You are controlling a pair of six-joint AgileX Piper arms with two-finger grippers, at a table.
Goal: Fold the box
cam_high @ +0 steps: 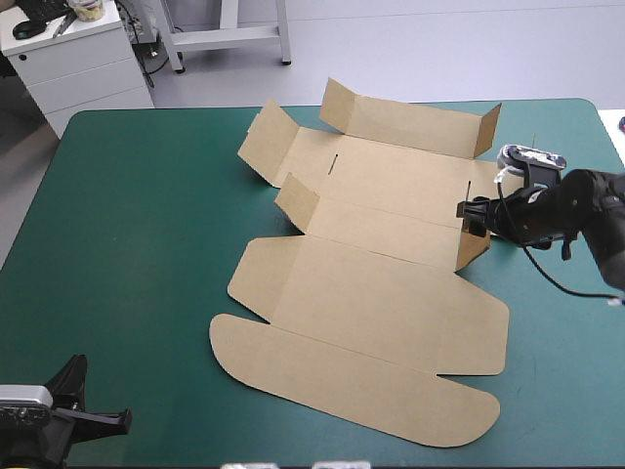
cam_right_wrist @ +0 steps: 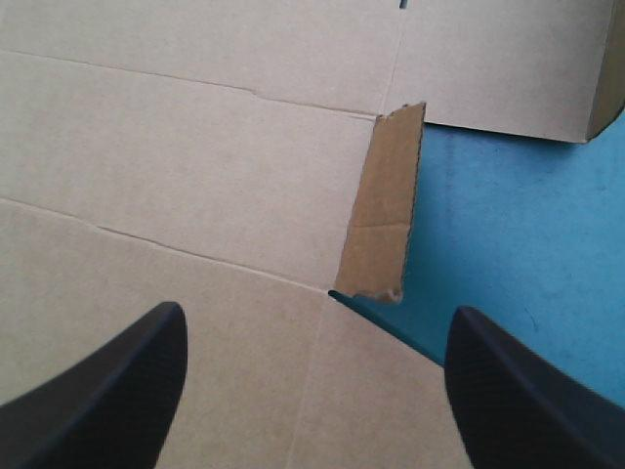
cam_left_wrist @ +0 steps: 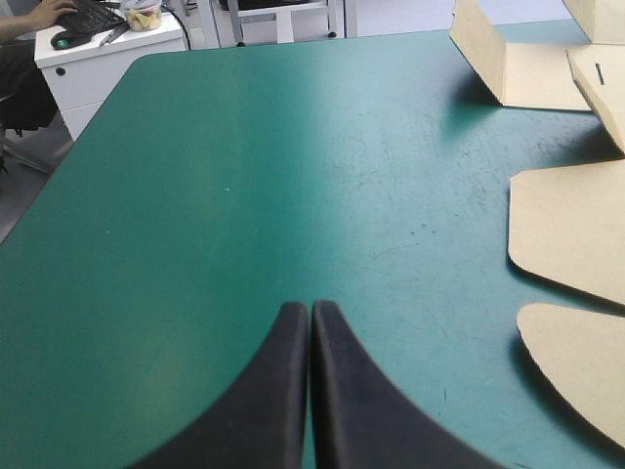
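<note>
The box point(cam_high: 371, 293) lies mostly flat at the centre of the desk point(cam_high: 137, 244). Right end effector point(cam_right_wrist: 315, 309), fingers apart, faces its small upright side flap point(cam_right_wrist: 383, 200); left end effector point(cam_left_wrist: 311, 308), fingers together, sits at the near-left corner. Wall-raising appears in hand; next requires pinching that flap squarely.

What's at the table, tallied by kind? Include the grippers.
Brown box, a flat sheet with some flaps raised: 1
Grippers: 2 (left gripper, jaws shut; right gripper, jaws open)
Total: 3
</note>
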